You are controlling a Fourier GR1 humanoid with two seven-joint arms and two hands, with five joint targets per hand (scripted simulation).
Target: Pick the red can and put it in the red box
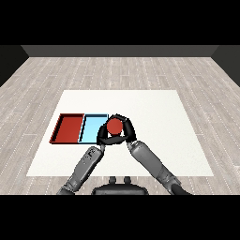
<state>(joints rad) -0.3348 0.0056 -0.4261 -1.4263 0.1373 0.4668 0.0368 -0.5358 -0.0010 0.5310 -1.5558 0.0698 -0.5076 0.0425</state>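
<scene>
I have the red can (114, 125) between both of my hands, just beside the right edge of the light blue tray (92, 126). My right hand (129, 130) curls over it from the right, its dark fingers curving around the far side of the can and leaving its top uncovered. My left hand (102, 136) comes in from the lower left and its fingers bend around the near side of the can, so the two hands almost close a ring around it. Whether the can rests on the white worktop (154, 122) or is already lifted a little, I cannot tell from here.

The red tray (68, 128) lies farther to my left, touching the blue one, and that is where the risk sits. To reach it I have to carry the can over the whole of the blue tray, so letting go early (or misjudging the shared wall between the two trays) would put the can in the wrong colour. I judge the second danger to be the two-handed hold itself: if one hand moves left before the other follows, the can could tip or slide out through the gap between them. The left hand also stands between the can and the trays, so it may block the path or knock the blue tray's rim and shift both trays. Keeping the can low while crossing could catch it on a tray wall.
</scene>
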